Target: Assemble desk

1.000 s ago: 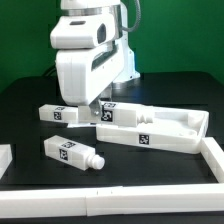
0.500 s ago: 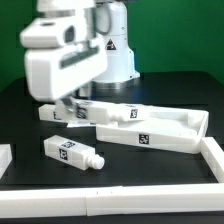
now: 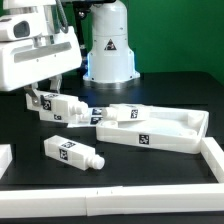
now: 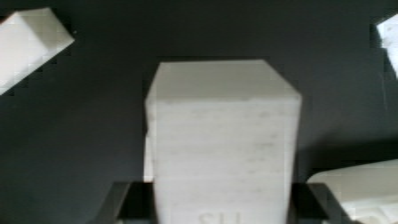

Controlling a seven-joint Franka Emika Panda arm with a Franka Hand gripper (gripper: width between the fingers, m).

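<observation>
A: Jaws?
B: Pinching one square leg, fingers showing below the hand.
A: Is it lifted?
B: Yes; it's at the exterior view's left of the desk panel on the bench

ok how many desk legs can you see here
4: the held leg in the gripper, the far leg beside the panel, one on top of the panel, the front leg alone on the table. The arm may hide others.

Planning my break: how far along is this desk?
Early on. Done: nothing I can confirm; no leg visibly stands in the panel. In hand: the gripper is closed on the held leg, beside the panel. Left: fitting that leg, the loose leg lying in front, and the rest.
</observation>
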